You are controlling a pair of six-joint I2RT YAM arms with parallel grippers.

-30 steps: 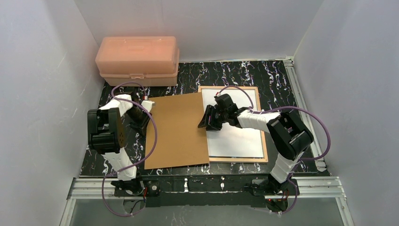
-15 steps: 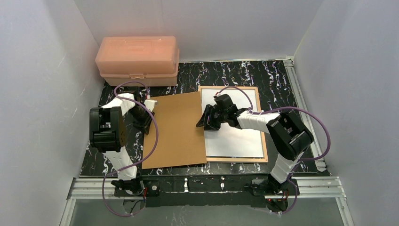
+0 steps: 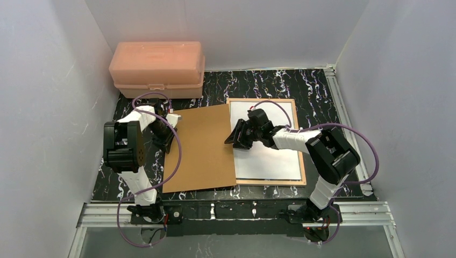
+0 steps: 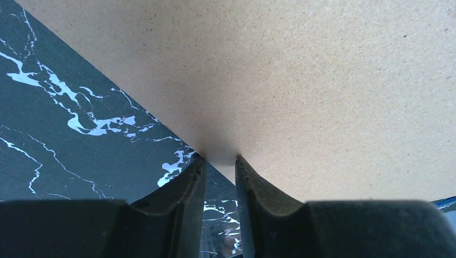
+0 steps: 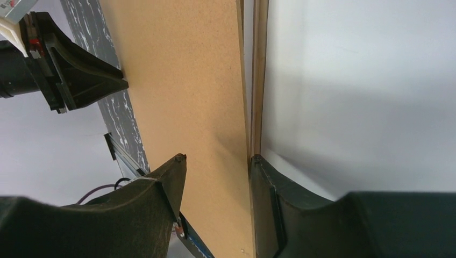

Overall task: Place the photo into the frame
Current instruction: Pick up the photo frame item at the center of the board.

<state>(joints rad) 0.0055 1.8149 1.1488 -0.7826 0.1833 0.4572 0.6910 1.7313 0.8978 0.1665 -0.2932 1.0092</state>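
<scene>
The photo (image 3: 269, 158) is seen lying white back up inside the frame (image 3: 269, 183), which rests flat on the right half of the tabletop (image 3: 269, 83); from this, the placing of the print is judged to be done or nearly so. A brown backing board (image 3: 201, 150) is laid just left of the frame, its right edge overlapping the frame's left rail. The step in hand is judged to be the handling of this board so that it can be set over the print. The left tool (image 4: 219, 159) is held at the board's left edge with its jaws only narrowly apart; whether the edge is actually pinched cannot be told. The right tool (image 5: 217, 158) is held partly open, with 1 finger over the board and the other at the frame's rail, and nothing is seen to be clasped by it. For the next move, the board would have to be shifted rightward and squared to the frame's 4 rails, without the loose print beneath being dragged or buckled. The tabletop is black with white marbled veins. It is enclosed by plain white walls (image 3: 269, 32) on 3 sides, a metal rail (image 3: 242, 212) is fitted along the near edge, and a pink plastic box (image 3: 157, 69) is kept in the far left corner.
</scene>
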